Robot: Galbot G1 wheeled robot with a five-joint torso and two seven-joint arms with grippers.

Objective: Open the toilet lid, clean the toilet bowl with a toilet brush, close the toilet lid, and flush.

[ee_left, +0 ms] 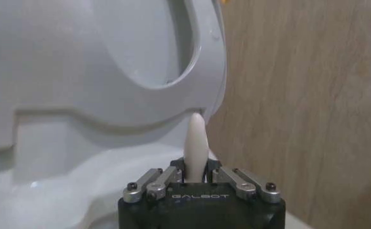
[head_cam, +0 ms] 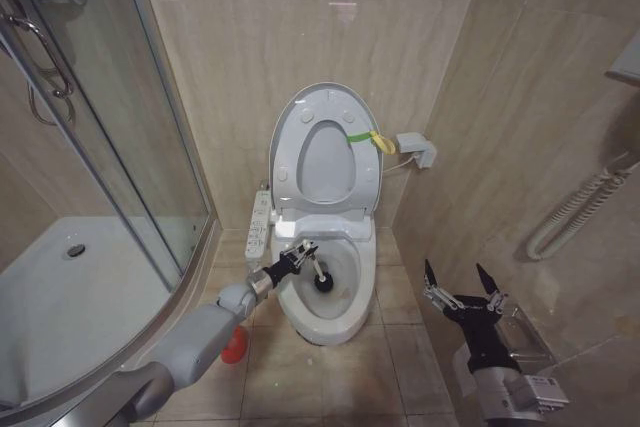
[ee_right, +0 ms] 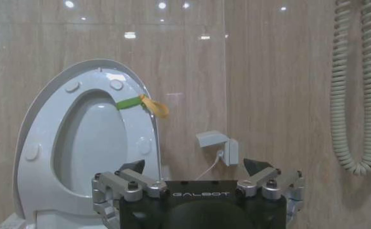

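Note:
The toilet lid [head_cam: 325, 162] stands upright against the back wall, the seat ring raised with it and a yellow-green band [head_cam: 368, 139] on its edge. Below it the toilet bowl [head_cam: 345, 315] is uncovered. My left gripper [head_cam: 300, 257] is over the bowl's left rim, shut on the white handle of the toilet brush [head_cam: 325, 283], whose dark head is down inside the bowl. In the left wrist view the handle [ee_left: 195, 138] sticks out from my left gripper [ee_left: 195, 174]. My right gripper [head_cam: 463, 287] hangs open to the right of the toilet, empty, facing the lid [ee_right: 90, 138].
The red brush holder [head_cam: 232, 345] stands on the tiled floor left of the bowl, under my left arm. A glass shower enclosure with a white tray [head_cam: 60, 287] is on the left. A control panel [head_cam: 258, 227], a wall box [head_cam: 415, 150] and a coiled hose [head_cam: 575, 212] are nearby.

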